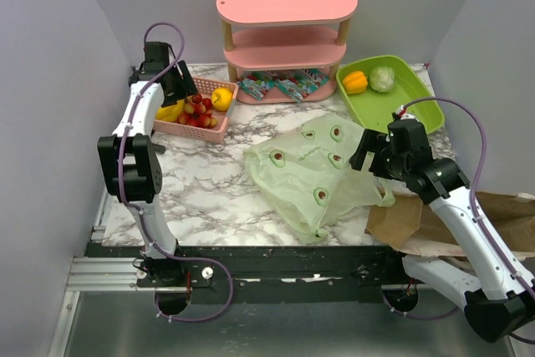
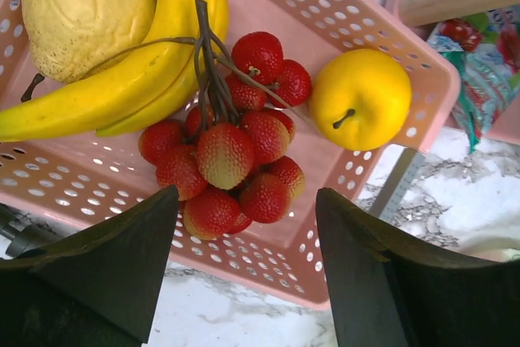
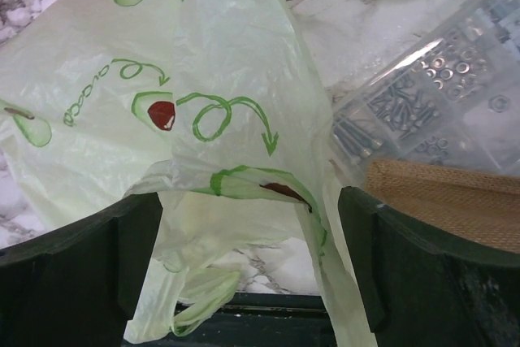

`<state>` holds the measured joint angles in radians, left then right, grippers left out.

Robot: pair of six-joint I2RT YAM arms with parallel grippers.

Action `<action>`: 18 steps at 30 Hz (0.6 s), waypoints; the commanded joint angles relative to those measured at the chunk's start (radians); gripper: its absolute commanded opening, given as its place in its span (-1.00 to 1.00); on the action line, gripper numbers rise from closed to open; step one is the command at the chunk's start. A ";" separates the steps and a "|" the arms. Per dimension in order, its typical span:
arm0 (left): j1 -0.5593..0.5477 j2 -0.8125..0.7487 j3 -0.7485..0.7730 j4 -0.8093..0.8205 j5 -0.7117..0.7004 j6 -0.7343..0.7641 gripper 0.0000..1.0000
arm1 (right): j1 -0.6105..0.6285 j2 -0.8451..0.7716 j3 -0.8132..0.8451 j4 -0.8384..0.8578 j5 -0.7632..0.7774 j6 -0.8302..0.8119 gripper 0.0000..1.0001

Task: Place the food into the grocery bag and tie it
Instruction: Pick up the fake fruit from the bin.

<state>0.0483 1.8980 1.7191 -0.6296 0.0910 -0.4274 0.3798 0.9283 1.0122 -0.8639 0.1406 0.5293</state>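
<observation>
The grocery bag (image 1: 309,173) lies crumpled on the marble, pale green with avocado prints. My right gripper (image 1: 368,156) is open at its right edge. In the right wrist view, loose bag (image 3: 203,62) film and a handle loop hang between the wide jaws of that gripper (image 3: 250,201). My left gripper (image 1: 180,89) hovers open over the pink basket (image 1: 192,131), which holds the bananas (image 2: 122,87) and a bunch of red fruits (image 2: 236,152). The fruits sit just ahead of the left gripper (image 2: 246,201). An orange pepper (image 1: 355,81) and a leafy head (image 1: 382,79) lie in the green tray (image 1: 418,98). Snack packets (image 1: 284,85) rest on the shelf's bottom tier.
A pink shelf (image 1: 287,2) stands at the back centre. The basket also holds a yellow round fruit (image 2: 361,95) and a pale lumpy fruit (image 2: 85,10). A brown paper bag (image 1: 435,215) lies at the near right, beside a clear box of screws (image 3: 431,95).
</observation>
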 commanded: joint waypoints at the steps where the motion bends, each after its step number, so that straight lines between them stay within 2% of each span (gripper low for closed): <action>1: -0.002 0.089 0.090 -0.026 -0.078 0.015 0.34 | 0.001 -0.029 0.017 -0.035 0.099 -0.010 1.00; 13: -0.005 0.240 0.210 -0.054 -0.114 0.014 0.30 | 0.001 -0.032 0.023 -0.030 0.053 -0.030 1.00; 18: -0.005 0.295 0.271 -0.077 -0.112 0.020 0.15 | 0.001 -0.040 0.020 -0.023 0.042 -0.035 1.00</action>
<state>0.0479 2.1475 1.9259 -0.6765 0.0105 -0.4206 0.3798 0.9062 1.0130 -0.8772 0.1890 0.5133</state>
